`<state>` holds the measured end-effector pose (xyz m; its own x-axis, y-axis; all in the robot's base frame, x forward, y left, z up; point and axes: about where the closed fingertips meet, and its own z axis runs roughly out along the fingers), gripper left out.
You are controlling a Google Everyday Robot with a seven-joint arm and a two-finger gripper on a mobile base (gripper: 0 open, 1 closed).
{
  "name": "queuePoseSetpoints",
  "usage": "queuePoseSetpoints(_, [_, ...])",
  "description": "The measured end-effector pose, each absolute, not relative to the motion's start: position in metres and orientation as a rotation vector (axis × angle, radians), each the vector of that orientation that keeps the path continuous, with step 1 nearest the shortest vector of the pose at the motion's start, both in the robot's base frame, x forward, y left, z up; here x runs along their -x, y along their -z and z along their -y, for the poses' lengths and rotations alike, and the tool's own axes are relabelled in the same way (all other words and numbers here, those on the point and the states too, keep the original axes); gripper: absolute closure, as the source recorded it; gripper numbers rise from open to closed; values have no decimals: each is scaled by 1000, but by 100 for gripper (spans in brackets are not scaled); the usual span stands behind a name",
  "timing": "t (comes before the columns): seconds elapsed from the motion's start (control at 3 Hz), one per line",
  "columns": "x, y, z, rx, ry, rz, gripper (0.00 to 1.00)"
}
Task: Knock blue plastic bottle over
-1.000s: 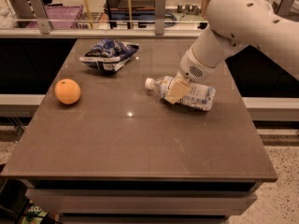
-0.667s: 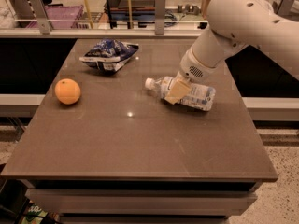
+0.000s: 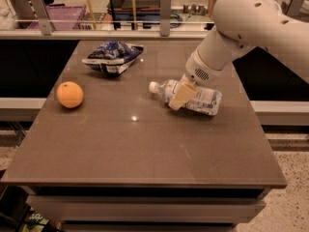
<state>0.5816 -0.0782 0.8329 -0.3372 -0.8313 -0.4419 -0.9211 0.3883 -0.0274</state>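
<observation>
The blue plastic bottle [image 3: 203, 99] lies on its side on the brown table [image 3: 145, 144], right of centre, its white cap [image 3: 153, 87] pointing left. My gripper [image 3: 182, 95] reaches down from the white arm [image 3: 241, 28] at the upper right. Its cream-coloured finger lies over the bottle's middle, in front of the label. The finger hides part of the bottle.
An orange [image 3: 70, 94] sits at the table's left. A blue-and-white snack bag [image 3: 112, 57] lies at the back centre-left. A glass rail with metal posts [image 3: 165, 6] runs behind the table. The floor drops off at the table's right and front edges.
</observation>
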Motion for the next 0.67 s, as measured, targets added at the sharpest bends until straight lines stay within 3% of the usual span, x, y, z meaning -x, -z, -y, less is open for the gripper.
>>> queuePoseSetpoints(0.33, [-581,-833,77,1519,-321,-2267,0])
queuePoseSetpoints(0.67, [-581,-833,77,1519,-321,-2267,0])
